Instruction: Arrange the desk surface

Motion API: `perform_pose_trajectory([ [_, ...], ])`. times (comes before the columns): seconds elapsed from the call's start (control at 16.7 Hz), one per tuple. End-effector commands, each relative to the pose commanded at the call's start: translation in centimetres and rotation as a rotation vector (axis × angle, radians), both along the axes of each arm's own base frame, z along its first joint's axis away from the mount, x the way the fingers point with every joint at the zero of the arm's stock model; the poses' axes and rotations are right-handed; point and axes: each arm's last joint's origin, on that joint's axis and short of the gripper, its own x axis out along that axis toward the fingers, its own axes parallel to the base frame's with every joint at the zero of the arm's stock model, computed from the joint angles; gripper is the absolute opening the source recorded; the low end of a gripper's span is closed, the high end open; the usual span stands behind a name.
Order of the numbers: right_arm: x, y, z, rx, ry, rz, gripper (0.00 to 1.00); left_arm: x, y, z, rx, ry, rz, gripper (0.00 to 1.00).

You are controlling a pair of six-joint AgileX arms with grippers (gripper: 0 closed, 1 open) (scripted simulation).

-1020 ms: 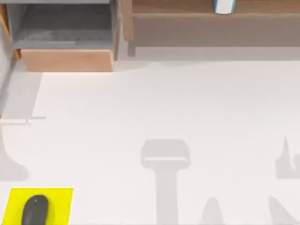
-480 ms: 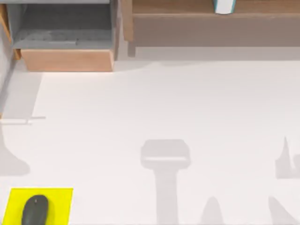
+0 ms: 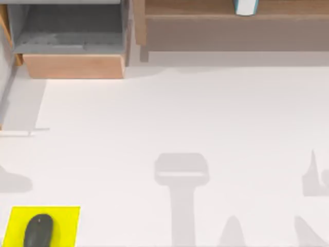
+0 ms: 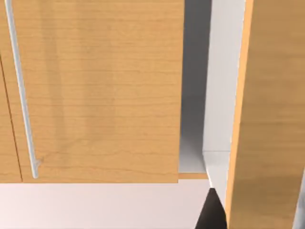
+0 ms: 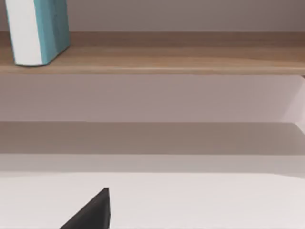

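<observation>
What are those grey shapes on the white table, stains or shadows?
Shadows: in the top view soft grey silhouettes fall on the desk surface, one blocky at the middle, pointed ones at the right; another lies under the shelf. In the right wrist view the shelf shades the wall beneath.

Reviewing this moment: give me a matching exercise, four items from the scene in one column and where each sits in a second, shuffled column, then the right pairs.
Things:
1. mouse
2. yellow mat
3. teal and white book
4. drawer

Places:
A. standing on the wooden shelf
B. pulled open at the desk surface's far left
C. lying flat at the desk's near left corner
D. resting on the yellow mat

Pairs: 1-D, 2-C, 3-A, 4-B
</observation>
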Motion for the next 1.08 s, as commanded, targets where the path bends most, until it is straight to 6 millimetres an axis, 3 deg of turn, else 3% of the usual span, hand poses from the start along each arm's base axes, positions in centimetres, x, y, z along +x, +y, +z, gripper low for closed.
perform_pose_trajectory([
  [0.12,0.0,0.0,0.0,0.000,0.000,0.000,1.00,0.0,0.0,0.0,0.000,0.000,0.000,0.02],
  [0.18,0.0,0.0,0.0,0.000,0.000,0.000,1.00,0.0,0.0,0.0,0.000,0.000,0.000,0.00],
  [0.72,0.0,0.0,0.0,0.000,0.000,0.000,1.00,0.0,0.0,-0.4,-0.016,0.017,0.003,0.00],
  [0.84,0.0,0.0,0.0,0.000,0.000,0.000,1.00,1.1,0.1,-0.6,-0.016,0.023,0.002,0.00],
  [1.08,0.0,0.0,0.0,0.000,0.000,0.000,1.00,5.3,0.1,-0.3,-0.009,0.010,0.001,0.00],
])
